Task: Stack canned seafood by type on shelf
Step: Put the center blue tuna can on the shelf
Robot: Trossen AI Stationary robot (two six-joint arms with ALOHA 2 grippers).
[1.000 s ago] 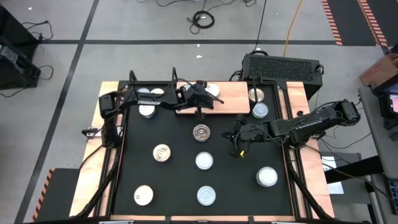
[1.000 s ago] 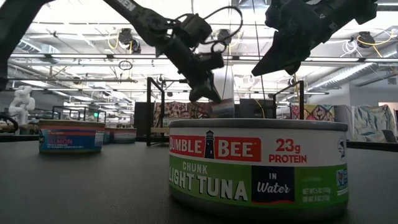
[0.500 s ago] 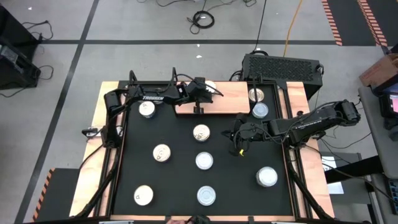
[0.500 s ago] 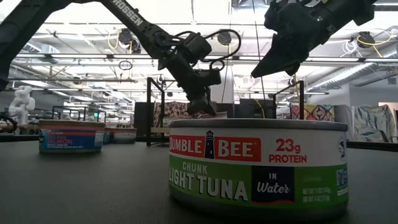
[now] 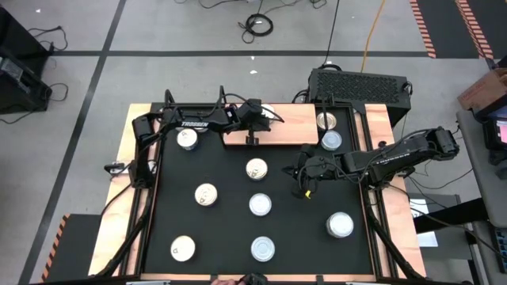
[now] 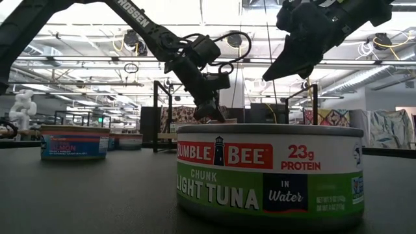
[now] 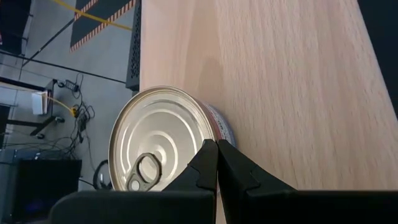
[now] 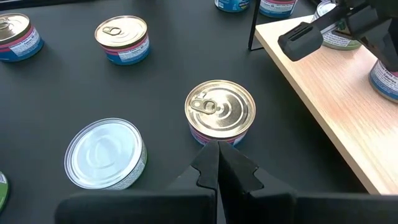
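The shelf [image 5: 293,128] is a light wooden board at the table's far side. My left gripper [image 5: 260,117] hangs shut over it, its tips [image 7: 217,144] beside a silver-topped tin [image 7: 161,137] that stands on the board [image 7: 280,74]. Two more tins [image 5: 329,131] stand at the board's right end. My right gripper [image 5: 302,170] is shut and hovers above the table [image 8: 217,149], pointing at a gold-topped tin [image 8: 221,112]. Several tins rest on the black tabletop, among them a white-topped one [image 8: 106,152] and a green tuna tin [image 6: 270,172]. My left gripper has its shut fingertips [image 7: 208,155] level with the side wall of the silver-topped tin [image 7: 217,127], near the rim. I cannot tell whether they touch it. The tin stands upright on the board.
A black ribbed box [image 5: 360,83] sits beyond the shelf's right end. Black posts [image 8: 254,25] rise at the shelf's ends. Tins are scattered over the tabletop [image 5: 206,194] [image 5: 341,226] [image 5: 184,248], with open black surface between them.
My left gripper has moved toward the table's far edge, farther over the shelf, to the silver-topped tin, then held still.
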